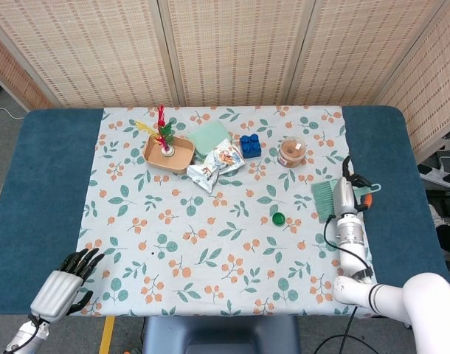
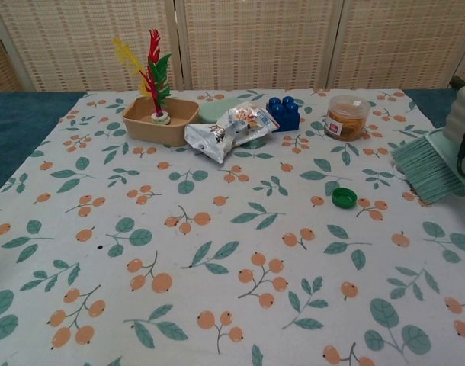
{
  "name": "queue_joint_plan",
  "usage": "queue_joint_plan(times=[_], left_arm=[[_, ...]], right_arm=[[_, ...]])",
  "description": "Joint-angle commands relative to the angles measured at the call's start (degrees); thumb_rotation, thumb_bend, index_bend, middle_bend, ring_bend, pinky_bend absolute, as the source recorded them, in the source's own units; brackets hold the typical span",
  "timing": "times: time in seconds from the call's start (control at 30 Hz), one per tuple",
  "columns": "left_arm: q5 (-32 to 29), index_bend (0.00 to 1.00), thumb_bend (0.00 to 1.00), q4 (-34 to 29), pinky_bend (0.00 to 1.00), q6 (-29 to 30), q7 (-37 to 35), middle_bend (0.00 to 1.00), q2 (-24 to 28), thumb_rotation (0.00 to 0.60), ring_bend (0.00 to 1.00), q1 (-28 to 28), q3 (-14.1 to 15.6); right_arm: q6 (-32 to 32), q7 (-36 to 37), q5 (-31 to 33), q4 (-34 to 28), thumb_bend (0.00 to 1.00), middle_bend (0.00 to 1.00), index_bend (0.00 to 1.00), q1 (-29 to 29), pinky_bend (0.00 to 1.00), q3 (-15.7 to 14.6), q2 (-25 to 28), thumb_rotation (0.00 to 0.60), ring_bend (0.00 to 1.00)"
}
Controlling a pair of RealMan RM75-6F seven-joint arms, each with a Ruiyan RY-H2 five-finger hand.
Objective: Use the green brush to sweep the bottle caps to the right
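Right hand (image 1: 345,198) grips the brush (image 1: 324,198) over near the cloth's (image 1: 210,243) right edge, with the green cap (image 1: 278,218) sitting well left of the bristles and apart from them. Left hand (image 1: 63,282) hangs off the cloth's near-left corner, fingers loosely spread, holding nothing. Risk is the next sweep starting right of the cap, so the bristles just miss it.

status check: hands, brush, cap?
Right robot hand holds green brush, clear of the cap. Left robot hand open, idle. Green bottle cap alone on cloth; nothing blocking.
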Motion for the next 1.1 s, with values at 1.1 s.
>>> queue_joint_plan(times=[1.1], left_arm=[[0.2, 0.0, 0.39, 0.0, 0.12, 1.0, -2.7, 0.0, 1.0, 0.6, 0.0, -0.4, 0.4]], right_arm=[[-1.5, 6.0, -10.6, -23.2, 0.44, 0.83, 1.0, 6.9, 0.0, 1.8, 1.9, 0.6, 0.57]])
